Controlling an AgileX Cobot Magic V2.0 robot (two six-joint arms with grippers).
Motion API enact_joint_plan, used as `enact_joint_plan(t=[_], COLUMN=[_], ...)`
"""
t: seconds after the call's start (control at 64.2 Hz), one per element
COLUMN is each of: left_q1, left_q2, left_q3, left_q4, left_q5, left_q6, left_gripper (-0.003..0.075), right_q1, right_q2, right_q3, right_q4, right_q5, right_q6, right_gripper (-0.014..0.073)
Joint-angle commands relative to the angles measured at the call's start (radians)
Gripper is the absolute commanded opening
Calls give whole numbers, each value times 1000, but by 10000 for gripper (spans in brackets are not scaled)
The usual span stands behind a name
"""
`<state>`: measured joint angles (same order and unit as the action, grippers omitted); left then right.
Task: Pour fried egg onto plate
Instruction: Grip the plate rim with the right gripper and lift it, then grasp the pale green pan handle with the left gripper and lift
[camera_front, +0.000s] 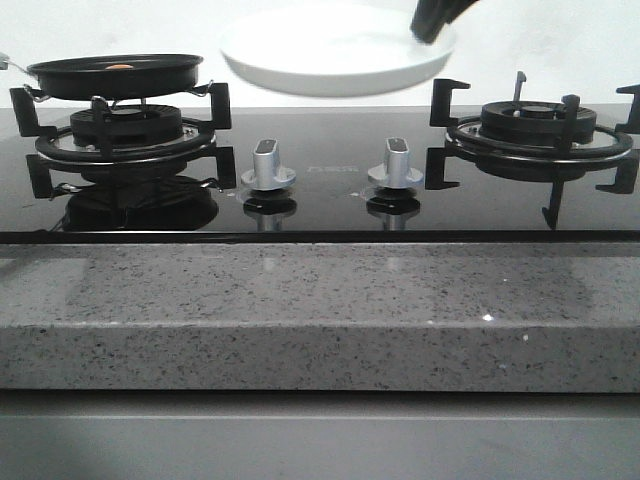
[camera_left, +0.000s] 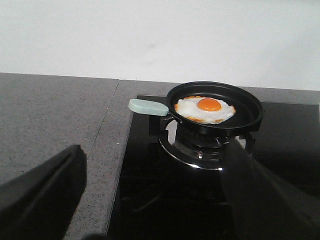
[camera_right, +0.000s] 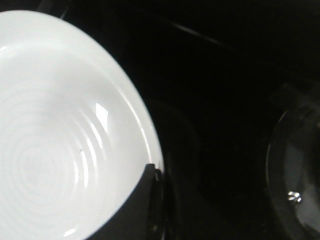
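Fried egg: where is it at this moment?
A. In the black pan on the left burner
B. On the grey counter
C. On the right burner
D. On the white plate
A. The left wrist view shows the fried egg lying in the black pan on its burner, while the plate, gripped at its rim by the right end effector, is bare inside.

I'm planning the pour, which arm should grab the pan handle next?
Left, probably. The right gripper already holds the plate up, while the left gripper is open and faces the pan with its handle and the fried egg.
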<state>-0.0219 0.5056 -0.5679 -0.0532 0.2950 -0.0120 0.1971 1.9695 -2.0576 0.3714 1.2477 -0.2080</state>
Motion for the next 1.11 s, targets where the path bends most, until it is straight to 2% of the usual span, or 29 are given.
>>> enact_joint_plan(t=[0.0, 0.218, 0.561, 0.701, 0.857, 1.091], left_q1=[0, 0, 0, 13, 77, 239], left_q2=[9, 9, 9, 62, 205, 435], left_q3=[-40, -40, -40, -74, -174, -379], left_q4=[-1, -1, -9, -145, -279, -425], left_q5=[-85, -85, -103, -105, -73, 157], left_q6=[-3, -3, -3, -67, -112, -107], left_gripper=[542, 542, 542, 543, 548, 547], right_q1=[12, 42, 43, 43, 43, 43], right_q2=[-110, -178, -185, -179, -176, -176], right_q3=[76, 233, 238, 238, 238, 238], right_q4=[37, 38, 52, 52, 52, 52], right_q5=[65, -10, -22, -23, -23, -23], right_q6=[-26, -46, -46, -46, -46, -46], right_gripper=[-67, -67, -67, -67, -67, -67])
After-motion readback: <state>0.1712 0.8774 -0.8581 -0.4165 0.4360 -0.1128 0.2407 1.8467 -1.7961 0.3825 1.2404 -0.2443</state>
